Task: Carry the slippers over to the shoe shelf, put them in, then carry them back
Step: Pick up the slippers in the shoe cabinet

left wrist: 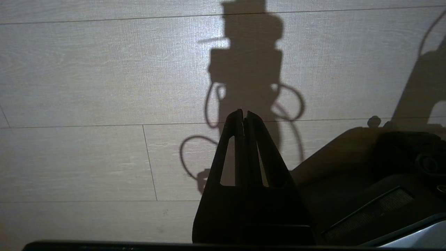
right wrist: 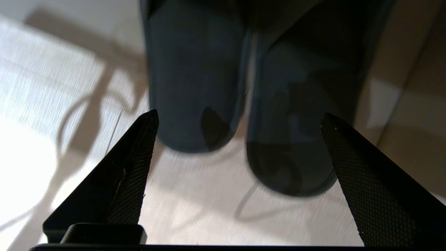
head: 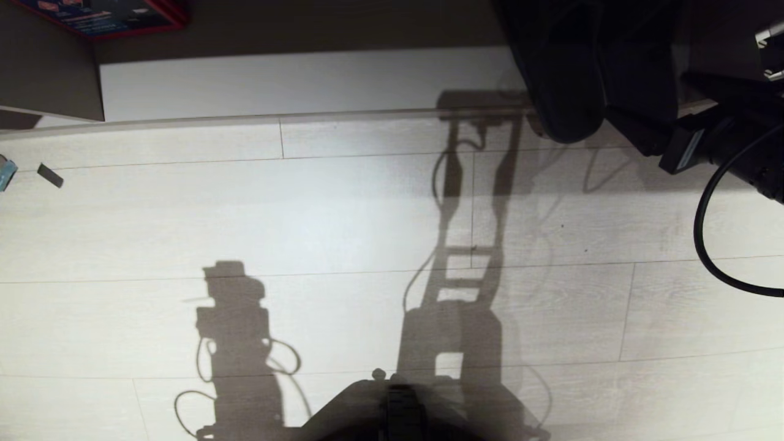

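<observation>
Right gripper (right wrist: 240,115) spread wide, nothing between the textured fingers (right wrist: 134,174); it hangs just short of the slippers (right wrist: 195,76), which lie side by side on the shoe shelf, heels toward the wrist camera, the two soles touching or nearly so. In the head view the pair shows as a dark mass (head: 569,73) at the far right, against the pale base of the shoe shelf (head: 294,82); whether it sits inside the cubby or just at its lip I cannot tell. Left gripper (left wrist: 244,113) parked well above the floor, fingers pressed together, idle. Risks, as I judge them: the heels are staggered, so a closing pinch may catch only the nearer slipper and drag the other askew. The thin soles may also fold or slip out of the grip. The black cable (head: 704,226) looping off the right arm could snag.
</observation>
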You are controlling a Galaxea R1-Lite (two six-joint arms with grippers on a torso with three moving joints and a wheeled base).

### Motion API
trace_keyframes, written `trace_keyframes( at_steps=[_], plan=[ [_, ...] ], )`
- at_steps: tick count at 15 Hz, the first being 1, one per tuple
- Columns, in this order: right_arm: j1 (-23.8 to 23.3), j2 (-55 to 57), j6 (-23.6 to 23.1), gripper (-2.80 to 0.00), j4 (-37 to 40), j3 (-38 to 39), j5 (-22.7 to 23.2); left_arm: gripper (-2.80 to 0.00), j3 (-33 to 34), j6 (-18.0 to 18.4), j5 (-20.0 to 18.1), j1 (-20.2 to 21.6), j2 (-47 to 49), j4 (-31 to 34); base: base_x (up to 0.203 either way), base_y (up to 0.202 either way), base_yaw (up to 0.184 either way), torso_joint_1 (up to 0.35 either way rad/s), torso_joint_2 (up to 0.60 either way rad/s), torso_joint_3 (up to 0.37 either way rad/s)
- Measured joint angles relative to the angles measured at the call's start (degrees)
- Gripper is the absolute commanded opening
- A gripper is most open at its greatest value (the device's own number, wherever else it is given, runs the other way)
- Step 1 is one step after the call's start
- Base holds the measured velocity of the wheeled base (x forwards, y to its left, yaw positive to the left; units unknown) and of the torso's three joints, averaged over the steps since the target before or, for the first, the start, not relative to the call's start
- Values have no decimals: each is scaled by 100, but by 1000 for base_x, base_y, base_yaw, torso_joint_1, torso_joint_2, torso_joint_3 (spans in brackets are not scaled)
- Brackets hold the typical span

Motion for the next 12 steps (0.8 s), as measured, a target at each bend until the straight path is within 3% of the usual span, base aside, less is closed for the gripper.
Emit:
trace_keyframes(
  at_steps=[12],
  plan=[
    [231, 1152, 260, 0, -1756, -574, -551, -280, 0, 20, 0, 0, 0, 2, 0, 0, 0, 0, 0, 0]
  ],
)
